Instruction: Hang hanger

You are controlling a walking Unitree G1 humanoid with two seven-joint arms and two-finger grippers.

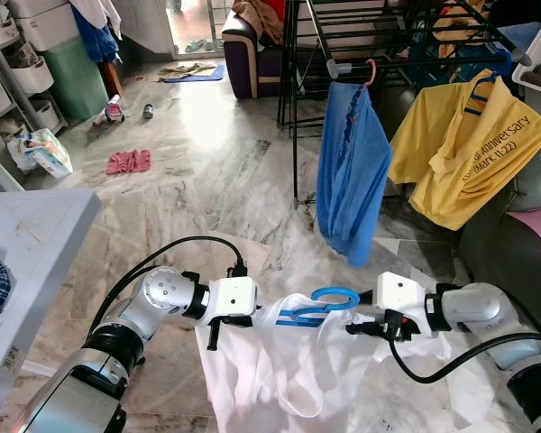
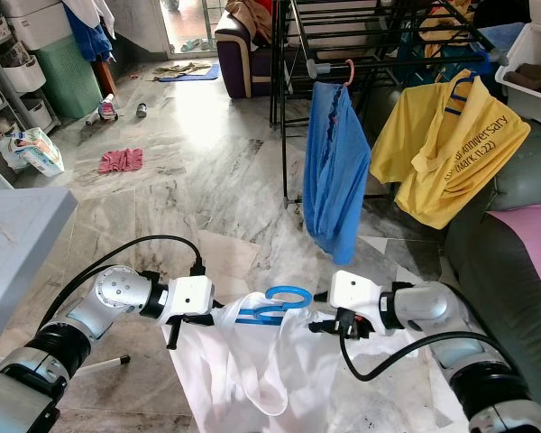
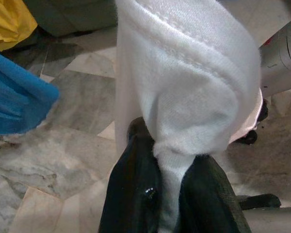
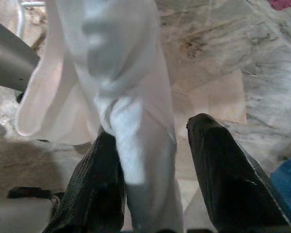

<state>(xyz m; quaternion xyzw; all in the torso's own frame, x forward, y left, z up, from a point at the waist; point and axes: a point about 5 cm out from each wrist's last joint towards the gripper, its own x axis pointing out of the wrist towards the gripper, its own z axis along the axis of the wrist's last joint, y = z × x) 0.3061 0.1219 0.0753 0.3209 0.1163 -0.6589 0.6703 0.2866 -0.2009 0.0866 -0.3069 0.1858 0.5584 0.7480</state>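
A white garment (image 1: pixel 279 370) on a blue hanger (image 1: pixel 329 299) hangs low over the floor between my two arms. My left gripper (image 1: pixel 218 336) is shut on one shoulder of it, and the left wrist view has the white cloth (image 3: pixel 194 87) pinched between the black fingers (image 3: pixel 131 194). At the other shoulder is my right gripper (image 1: pixel 361 327). In the right wrist view its fingers (image 4: pixel 223 179) stand apart; the cloth (image 4: pixel 131 97) lies against one of them, with a gap to the other. The black drying rack (image 1: pixel 361 68) stands ahead.
On the rack hang a blue garment (image 1: pixel 350 162) on a pink hanger and a yellow shirt (image 1: pixel 469 153). A grey table (image 1: pixel 27 244) is at my left and a dark sofa (image 1: pixel 514 253) at my right. A pink cloth (image 1: pixel 128 161) and other litter lie on the marble floor.
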